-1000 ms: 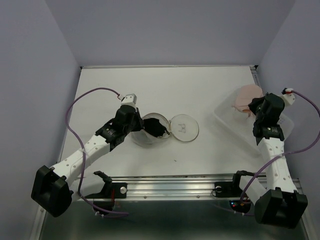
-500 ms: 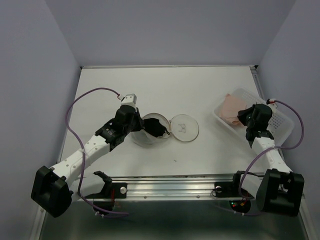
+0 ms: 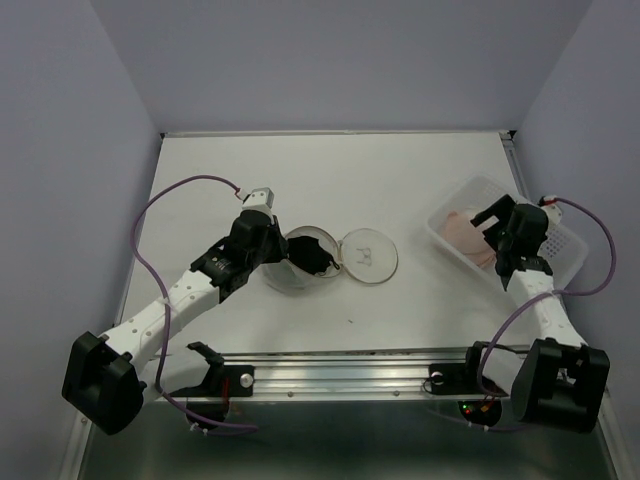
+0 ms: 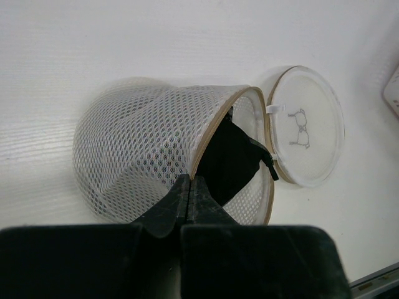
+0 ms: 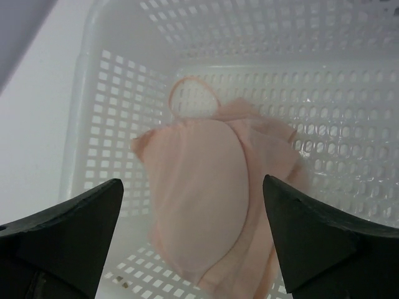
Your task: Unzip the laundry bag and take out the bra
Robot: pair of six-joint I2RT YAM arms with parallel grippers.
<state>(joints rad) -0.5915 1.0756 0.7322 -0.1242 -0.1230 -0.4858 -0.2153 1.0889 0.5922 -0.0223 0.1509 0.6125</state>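
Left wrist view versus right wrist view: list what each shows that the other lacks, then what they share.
Left wrist only: the laundry bag, unzipped, its round lid flipped open beside it, and the left gripper shut on the bag's rim. Right wrist only: the bra lying in the white perforated basket, with the right gripper open above it. Both: the white table.

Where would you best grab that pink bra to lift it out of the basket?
Probably take the bra by its rounded cup, coming straight down from above. It lies crumpled on the floor of the basket, the walls block a sideways approach, and the soft cup looks raised enough to pinch.
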